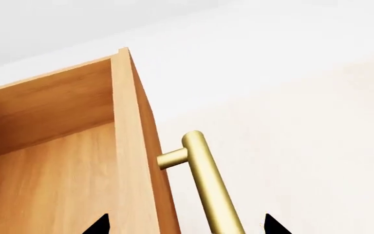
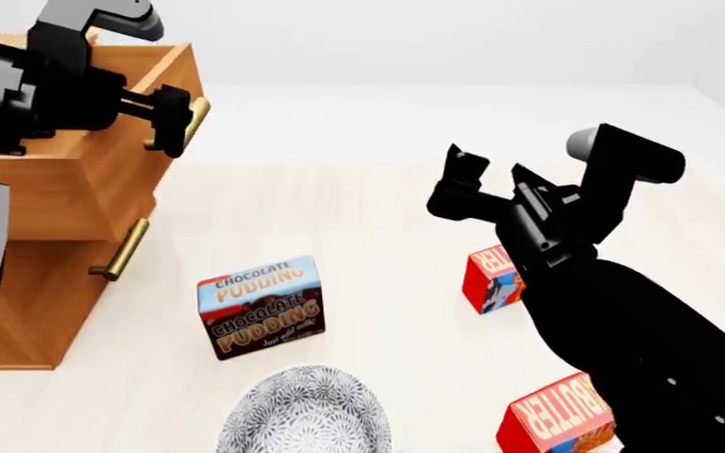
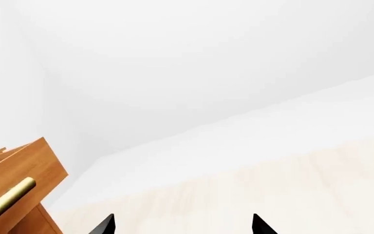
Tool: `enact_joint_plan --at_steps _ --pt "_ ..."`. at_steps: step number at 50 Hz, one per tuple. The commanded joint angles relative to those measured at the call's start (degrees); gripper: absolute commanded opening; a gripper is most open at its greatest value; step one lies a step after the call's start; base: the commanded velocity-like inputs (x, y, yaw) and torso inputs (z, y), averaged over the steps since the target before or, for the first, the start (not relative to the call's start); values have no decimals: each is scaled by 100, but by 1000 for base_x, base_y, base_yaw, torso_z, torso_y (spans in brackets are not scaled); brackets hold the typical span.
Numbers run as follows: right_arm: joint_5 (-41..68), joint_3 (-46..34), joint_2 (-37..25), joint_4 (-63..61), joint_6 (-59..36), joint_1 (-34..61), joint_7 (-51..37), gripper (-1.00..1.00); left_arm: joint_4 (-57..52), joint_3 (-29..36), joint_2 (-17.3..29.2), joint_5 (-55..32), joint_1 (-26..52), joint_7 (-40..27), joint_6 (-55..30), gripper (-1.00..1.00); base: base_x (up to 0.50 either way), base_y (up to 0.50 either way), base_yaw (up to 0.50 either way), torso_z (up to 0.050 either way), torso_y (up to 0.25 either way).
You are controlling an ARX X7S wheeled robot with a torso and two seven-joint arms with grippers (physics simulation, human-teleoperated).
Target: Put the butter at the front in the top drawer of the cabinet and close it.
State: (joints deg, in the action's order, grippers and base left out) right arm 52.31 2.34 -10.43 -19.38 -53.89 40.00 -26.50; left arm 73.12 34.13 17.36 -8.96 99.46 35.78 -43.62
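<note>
At cabinet — top drawer out, contents hidden, both end effectors open, empty.

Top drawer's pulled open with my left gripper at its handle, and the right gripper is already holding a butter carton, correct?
Not quite. The head view shows the right gripper open and empty, raised above the table; both butter cartons sit on it. The top drawer is open, left gripper at its handle.

The cabinet stands at the far left, its top drawer pulled out. The chocolate pudding box lies right of it, a bowl nearer. Two butter cartons sit right (one farther, one nearest).
</note>
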Motion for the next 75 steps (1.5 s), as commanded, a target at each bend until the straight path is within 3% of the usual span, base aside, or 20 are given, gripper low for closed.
enact_joint_plan --at_steps 1,29,52,75 --pt "111 -25 -32 -192 -115 58 -174 100 167 -710 -117 1 -704 226 151 100 0 0 0 0 0" --pt "274 31 -116 -283 -29 19 -310 100 180 -1143 -402 342 -1161 399 326 100 8 0 -5 -4 0" --pt "439 307 -268 -332 215 -296 -244 100 184 -1061 -945 804 -1063 476 271 100 12 -1 -8 -3 0" --pt "578 301 -347 -455 204 -330 -350 100 180 -1030 -1162 837 -990 634 340 100 6 -1 -5 -4 0"
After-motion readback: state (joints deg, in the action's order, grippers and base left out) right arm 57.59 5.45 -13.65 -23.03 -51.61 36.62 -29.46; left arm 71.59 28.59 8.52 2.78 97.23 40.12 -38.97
